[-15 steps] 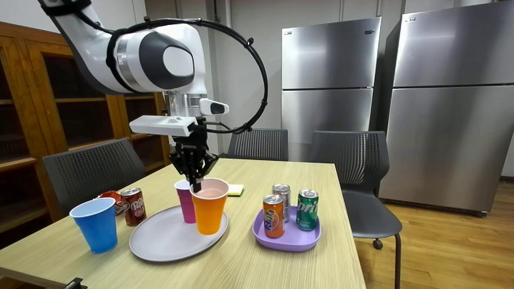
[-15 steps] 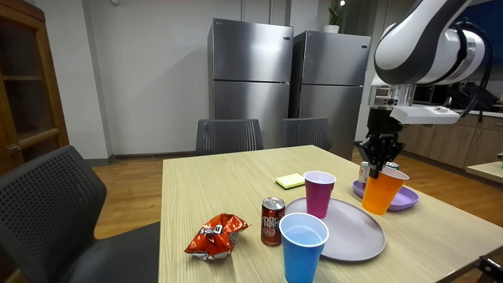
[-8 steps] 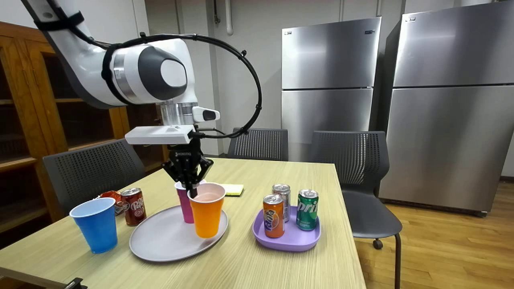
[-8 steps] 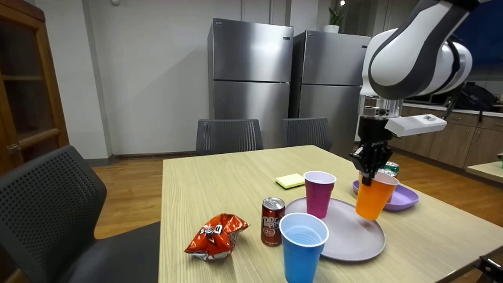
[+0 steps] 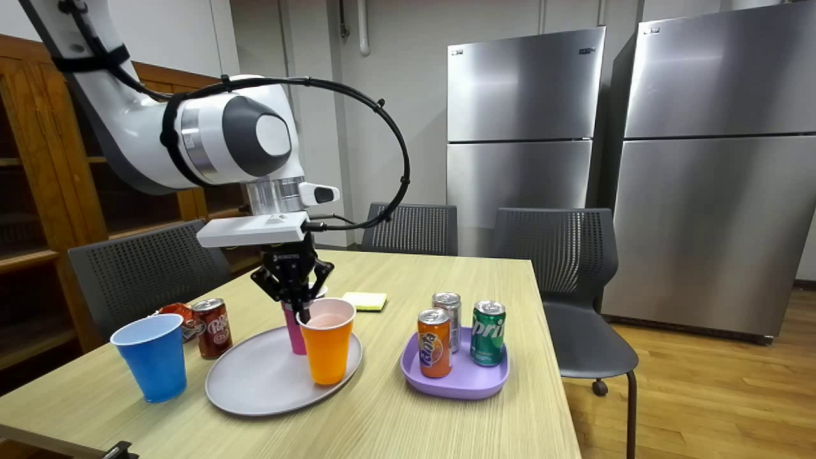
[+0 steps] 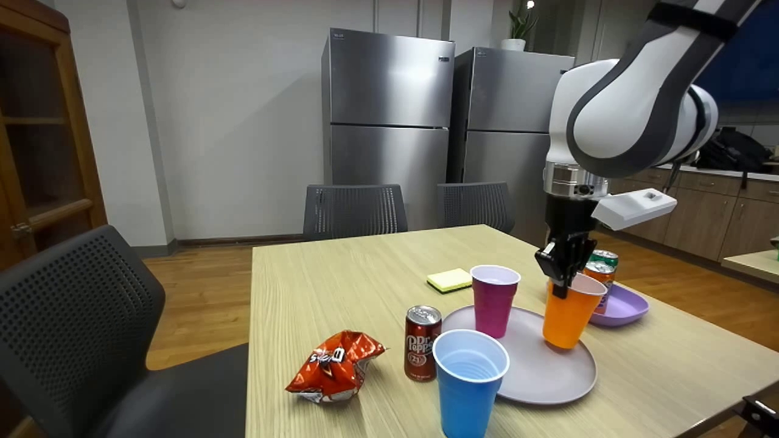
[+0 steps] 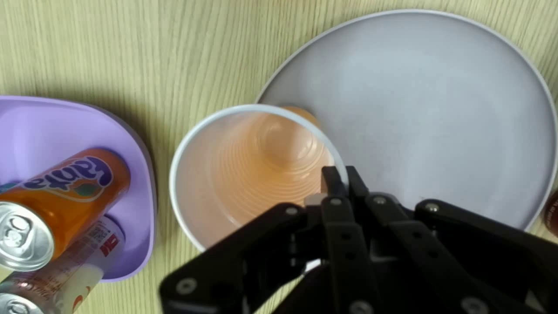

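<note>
Since a second ago the gripper (image 7: 345, 179) and orange cup (image 6: 567, 322) have come lower and further over the plate (image 7: 436, 109). Jaws are clamped on the cup's rim, the cup tilted below them, the magenta cup (image 6: 492, 310) near them. Setting-down looks in hand; whether the base touches, I cannot tell. Next seems to call for levelling before release.
</note>
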Controlling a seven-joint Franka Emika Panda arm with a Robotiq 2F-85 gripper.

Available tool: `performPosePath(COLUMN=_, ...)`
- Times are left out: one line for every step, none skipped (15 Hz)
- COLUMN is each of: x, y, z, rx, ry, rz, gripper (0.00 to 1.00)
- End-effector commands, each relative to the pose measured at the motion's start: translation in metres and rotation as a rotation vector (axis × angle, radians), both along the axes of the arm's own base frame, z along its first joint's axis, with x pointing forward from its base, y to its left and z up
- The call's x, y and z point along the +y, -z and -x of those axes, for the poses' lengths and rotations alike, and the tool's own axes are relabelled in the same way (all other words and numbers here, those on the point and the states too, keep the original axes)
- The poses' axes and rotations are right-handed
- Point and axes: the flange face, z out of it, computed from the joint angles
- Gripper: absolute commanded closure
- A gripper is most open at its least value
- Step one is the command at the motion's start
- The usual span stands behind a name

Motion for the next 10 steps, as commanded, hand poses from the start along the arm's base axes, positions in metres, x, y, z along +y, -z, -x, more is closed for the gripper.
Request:
performPosePath(x=0.0069, y=0.0003, z=-0.0036, rx=-0.012, ry=-0.034, rz=0.007, gripper=0.99)
performPosePath(x=0.0075, y=-0.0003, z=-0.0035, rx=-0.013, ry=-0.036, rz=0.005, gripper=0.99)
performPosePath(x=0.0081, y=-0.0005, z=-0.0035, rx=-0.014, ry=-0.038, rz=0.005, gripper=0.99)
performPosePath(x=0.0087, y=-0.0008, z=-0.0035, rx=-0.015, ry=-0.039, rz=0.005, gripper=0.99)
performPosePath(x=0.0093, y=-0.0007, z=-0.0036, rx=-0.015, ry=-0.041, rz=0.005, gripper=0.99)
performPosePath(x=0.0100, y=0.0000, z=-0.0039, rx=-0.014, ry=-0.041, rz=0.006, gripper=0.99)
performPosePath(x=0.0103, y=0.0004, z=-0.0039, rx=-0.013, ry=-0.042, rz=0.007, gripper=0.99)
performPosePath(x=0.0109, y=0.0010, z=-0.0039, rx=-0.012, ry=-0.043, rz=0.008, gripper=0.99)
performPosePath(x=0.0113, y=0.0015, z=-0.0038, rx=-0.011, ry=-0.045, rz=0.009, gripper=0.99)
performPosePath(x=0.0118, y=0.0021, z=-0.0037, rx=-0.010, ry=-0.047, rz=0.010, gripper=0.99)
